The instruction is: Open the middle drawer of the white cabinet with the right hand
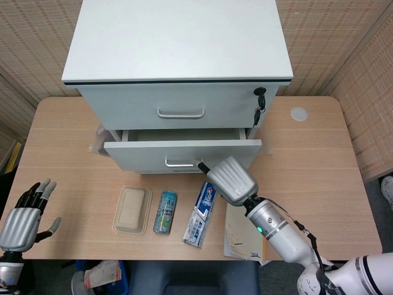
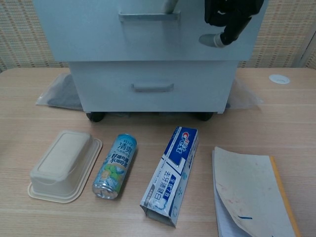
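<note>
The white cabinet [image 1: 178, 43] stands at the back of the table. Its middle drawer [image 1: 147, 155] is pulled partly out, with a dark gap showing behind its front. My right hand [image 1: 232, 180] hooks its fingers on the right end of the drawer's metal handle [image 1: 179, 163]. In the chest view the drawer front [image 2: 89, 34] overhangs the bottom drawer [image 2: 148, 86], and the right hand [image 2: 229, 17] shows at the top edge. My left hand [image 1: 21, 218] hovers open at the table's front left corner, holding nothing.
In front of the cabinet lie a beige lidded tray [image 1: 132, 210], a drink can [image 1: 164, 212], a toothpaste box [image 1: 202, 213] and a notebook [image 1: 244, 236]. Keys [image 1: 258, 110] hang from the top drawer's lock. A plastic bag [image 2: 59, 94] lies beside the cabinet's left.
</note>
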Robot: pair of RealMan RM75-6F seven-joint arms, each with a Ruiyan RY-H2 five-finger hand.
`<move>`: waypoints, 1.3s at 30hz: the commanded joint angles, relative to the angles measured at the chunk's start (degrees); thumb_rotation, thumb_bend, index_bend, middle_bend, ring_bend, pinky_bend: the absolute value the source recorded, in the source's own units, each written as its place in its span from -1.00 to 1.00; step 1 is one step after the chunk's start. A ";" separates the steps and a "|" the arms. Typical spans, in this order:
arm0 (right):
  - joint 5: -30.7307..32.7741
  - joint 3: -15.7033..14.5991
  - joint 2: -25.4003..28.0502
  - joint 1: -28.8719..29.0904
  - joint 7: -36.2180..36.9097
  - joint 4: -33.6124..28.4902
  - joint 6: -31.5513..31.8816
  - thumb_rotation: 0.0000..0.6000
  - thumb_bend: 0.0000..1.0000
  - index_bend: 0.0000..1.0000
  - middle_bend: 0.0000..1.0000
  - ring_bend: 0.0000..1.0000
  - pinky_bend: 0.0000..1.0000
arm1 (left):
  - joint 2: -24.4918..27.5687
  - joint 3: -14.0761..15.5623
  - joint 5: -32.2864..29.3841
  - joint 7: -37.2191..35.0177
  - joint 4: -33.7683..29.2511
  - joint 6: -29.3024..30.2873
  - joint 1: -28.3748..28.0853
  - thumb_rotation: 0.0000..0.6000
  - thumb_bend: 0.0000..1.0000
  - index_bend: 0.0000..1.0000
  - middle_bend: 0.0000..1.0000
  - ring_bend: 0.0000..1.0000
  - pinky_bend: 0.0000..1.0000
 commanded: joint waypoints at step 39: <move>-21.09 -7.41 1.93 -8.32 -0.88 -4.01 0.32 1.00 -0.24 -0.67 0.81 0.82 0.60 | -0.14 0.21 0.44 -0.68 0.63 0.24 0.04 1.00 -0.37 -0.97 -0.97 -0.99 -0.72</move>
